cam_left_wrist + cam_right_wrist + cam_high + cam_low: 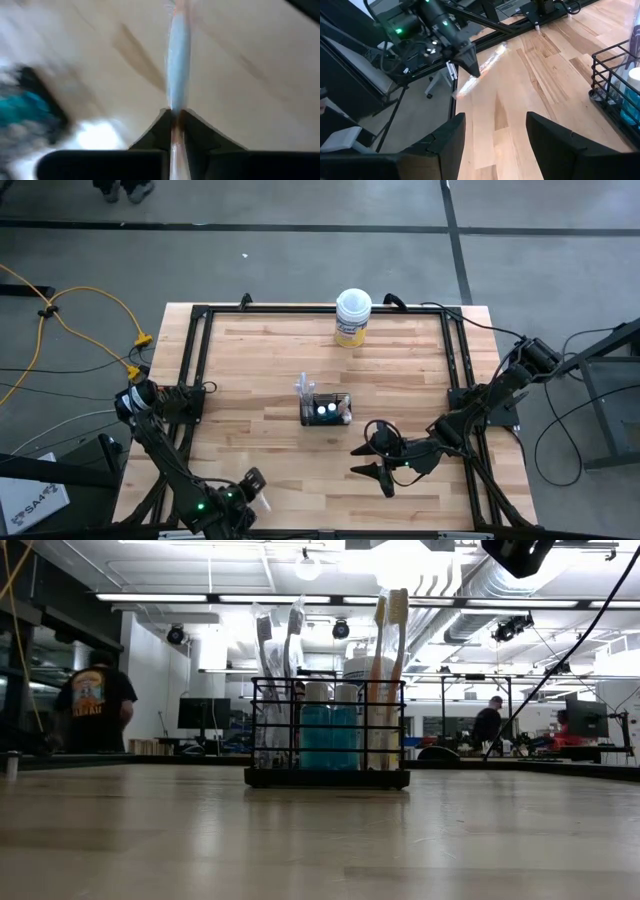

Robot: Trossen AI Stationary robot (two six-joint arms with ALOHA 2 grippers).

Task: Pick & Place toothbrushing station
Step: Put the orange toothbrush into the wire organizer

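Note:
The black wire-mesh holder stands on its flat base at the middle of the wooden table. It holds pale toothbrushes and two teal white-capped tubes. My left gripper is over the near left corner, shut on a slim pale toothbrush; the right wrist view shows that toothbrush too. My right gripper hovers open, near and to the right of the holder, with nothing between its fingers. My left gripper pinches the toothbrush between its two fingertips at a point partway along its length. The fingers slant steeply downward. One end sticks out past the tips and the rest runs back between the fingers. The brush looks lifted clear of the table.
A yellow round tub with a white lid stands at the far edge. A black metal frame runs along the table's sides. Bare wood lies between the holder and the near edge. People are in the room beyond.

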